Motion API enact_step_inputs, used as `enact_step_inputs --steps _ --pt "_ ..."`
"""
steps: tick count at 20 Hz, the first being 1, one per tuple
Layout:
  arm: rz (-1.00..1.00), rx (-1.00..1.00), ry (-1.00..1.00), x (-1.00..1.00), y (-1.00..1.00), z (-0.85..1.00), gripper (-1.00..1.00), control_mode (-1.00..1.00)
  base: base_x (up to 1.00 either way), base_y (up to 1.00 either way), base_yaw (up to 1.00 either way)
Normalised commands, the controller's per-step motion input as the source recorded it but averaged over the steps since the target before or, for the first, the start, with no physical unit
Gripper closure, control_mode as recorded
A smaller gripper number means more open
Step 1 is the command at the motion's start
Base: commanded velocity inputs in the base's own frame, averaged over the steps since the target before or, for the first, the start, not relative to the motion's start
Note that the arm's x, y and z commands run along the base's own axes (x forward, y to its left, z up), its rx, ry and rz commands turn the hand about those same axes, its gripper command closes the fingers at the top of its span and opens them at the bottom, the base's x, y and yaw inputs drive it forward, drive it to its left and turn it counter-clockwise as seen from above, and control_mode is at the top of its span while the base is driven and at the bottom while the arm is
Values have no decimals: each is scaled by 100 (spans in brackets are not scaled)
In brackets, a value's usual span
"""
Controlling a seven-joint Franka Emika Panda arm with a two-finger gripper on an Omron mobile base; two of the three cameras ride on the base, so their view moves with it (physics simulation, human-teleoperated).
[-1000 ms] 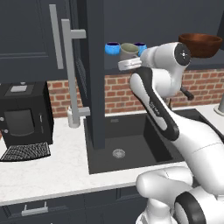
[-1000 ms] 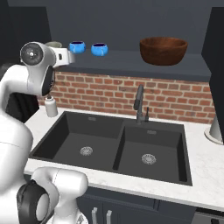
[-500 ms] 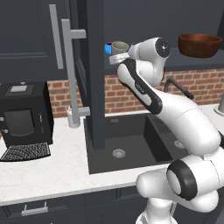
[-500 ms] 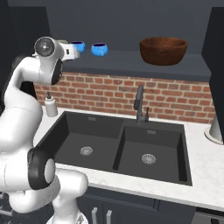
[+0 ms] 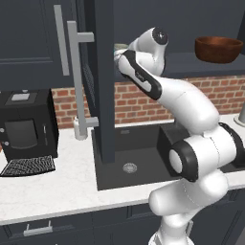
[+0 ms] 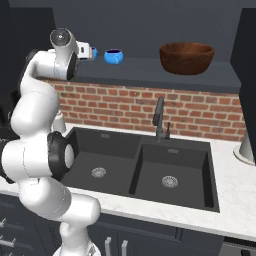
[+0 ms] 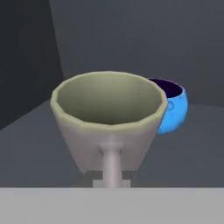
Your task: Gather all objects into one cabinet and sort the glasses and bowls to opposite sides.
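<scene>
Swung further left since a second ago, the arm now reaches behind the open slate door of the cabinet (image 5: 103, 86), its claw (image 7: 112, 177) clenched on the thin handle of the matte grey-green mug (image 7: 109, 122). That faceted, flaring mug is held above the dark inner shelf (image 7: 192, 148), with a glossy round blue cup (image 7: 174, 109) standing apart behind it to the right. Along the same shelf a second blue cup (image 6: 113, 56) stands at 9 o'clock of the wide, smooth reddish-brown wooden bowl (image 6: 187, 57), well apart.
</scene>
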Motion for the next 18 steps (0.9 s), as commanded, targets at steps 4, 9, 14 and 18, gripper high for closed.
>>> enact_step_inputs --steps 4,9,14,18 --pt "0 0 3 40 15 -47 100 -100 0 0 0" --pt "0 -1 5 25 14 -47 100 -100 0 0 0" --pt "0 -1 4 15 11 -47 100 -100 0 0 0" --pt "0 -1 0 -1 7 -45 100 -100 0 0 0"
